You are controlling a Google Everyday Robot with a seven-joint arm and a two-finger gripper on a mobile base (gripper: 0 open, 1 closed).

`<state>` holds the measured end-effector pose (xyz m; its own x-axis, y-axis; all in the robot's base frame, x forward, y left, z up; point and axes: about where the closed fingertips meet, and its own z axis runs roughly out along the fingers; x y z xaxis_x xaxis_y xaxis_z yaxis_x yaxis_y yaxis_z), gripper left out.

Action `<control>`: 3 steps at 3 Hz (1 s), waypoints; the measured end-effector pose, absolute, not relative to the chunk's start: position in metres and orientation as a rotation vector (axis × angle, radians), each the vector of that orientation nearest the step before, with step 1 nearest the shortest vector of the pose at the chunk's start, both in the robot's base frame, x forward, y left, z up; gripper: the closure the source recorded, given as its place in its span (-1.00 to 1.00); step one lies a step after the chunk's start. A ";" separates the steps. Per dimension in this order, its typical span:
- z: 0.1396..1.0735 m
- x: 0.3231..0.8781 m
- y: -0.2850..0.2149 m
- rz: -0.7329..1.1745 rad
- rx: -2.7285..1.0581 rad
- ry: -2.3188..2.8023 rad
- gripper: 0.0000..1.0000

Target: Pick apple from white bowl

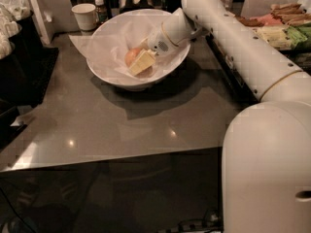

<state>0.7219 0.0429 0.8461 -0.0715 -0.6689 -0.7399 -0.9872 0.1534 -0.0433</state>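
The white bowl (pixel 109 76), wide and lined with crinkled white paper, stands at the far middle of the grey table. The apple (pixel 131 56), small and orange-pink, lies inside it near the centre. My gripper (pixel 141 63) reaches down into the bowl from the right, its pale yellowish fingers (pixel 142 62) lying right against the apple's near-right side and covering part of it. The white arm runs back to the right and fills the lower right of the view.
A small white paper cup (pixel 85 16) and a small bottle (pixel 100 8) stand behind the bowl at the far left. A dark bin of white items (pixel 12 33) sits at the left edge. Packaged snacks (pixel 277 30) lie at the far right.
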 end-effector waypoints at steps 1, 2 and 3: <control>0.847 0.720 0.041 0.612 -1.553 1.796 0.33; 0.858 0.714 0.036 0.562 -1.510 1.766 0.77; 0.880 0.707 0.031 0.518 -1.465 1.710 1.00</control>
